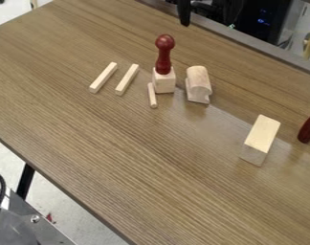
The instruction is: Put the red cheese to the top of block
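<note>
Red piece (163, 53) is seated upright on small block (164, 82), so tool (183, 13) at top edge, grip state can't be told, is best routed clear to avoid tipping it.

Two sticks (127, 80) — nearly parallel — lie on the table (132, 162).

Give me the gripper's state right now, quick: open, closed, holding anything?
Gripper: at the camera view's top edge; whether it is open, closed or holding something cannot be told.
</note>
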Motion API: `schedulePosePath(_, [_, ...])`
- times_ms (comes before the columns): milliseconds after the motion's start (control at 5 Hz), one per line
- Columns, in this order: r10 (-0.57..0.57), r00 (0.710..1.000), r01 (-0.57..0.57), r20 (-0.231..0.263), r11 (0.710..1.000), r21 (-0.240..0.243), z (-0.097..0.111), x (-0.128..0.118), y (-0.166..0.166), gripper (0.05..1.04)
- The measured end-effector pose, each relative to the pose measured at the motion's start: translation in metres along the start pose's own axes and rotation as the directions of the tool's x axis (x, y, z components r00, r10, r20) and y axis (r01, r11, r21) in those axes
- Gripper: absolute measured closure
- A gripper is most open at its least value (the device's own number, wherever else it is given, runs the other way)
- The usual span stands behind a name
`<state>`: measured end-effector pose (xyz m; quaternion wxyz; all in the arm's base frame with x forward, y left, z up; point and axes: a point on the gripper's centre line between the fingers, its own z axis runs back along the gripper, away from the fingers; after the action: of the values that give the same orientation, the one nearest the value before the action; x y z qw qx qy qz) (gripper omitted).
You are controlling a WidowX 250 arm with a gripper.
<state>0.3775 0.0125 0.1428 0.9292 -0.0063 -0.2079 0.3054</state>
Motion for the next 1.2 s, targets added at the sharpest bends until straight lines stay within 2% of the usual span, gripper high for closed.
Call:
schedulePosePath(200, [-0.006,0.999,0.007,-0.033,1.000,0.024,-0.012,-0.008,0.003,0.084])
schedulePosePath(400, [-0.060,0.997,0.061,-0.056,0.998,0.023,-0.015,-0.021,-0.005,0.084])
schedulePosePath(600, [-0.159,0.980,0.161,-0.118,0.987,0.014,-0.024,-0.046,-0.024,0.084])
schedulePosePath(1200, [-0.379,0.903,0.372,-0.203,0.925,-0.077,-0.030,-0.107,-0.067,0.084])
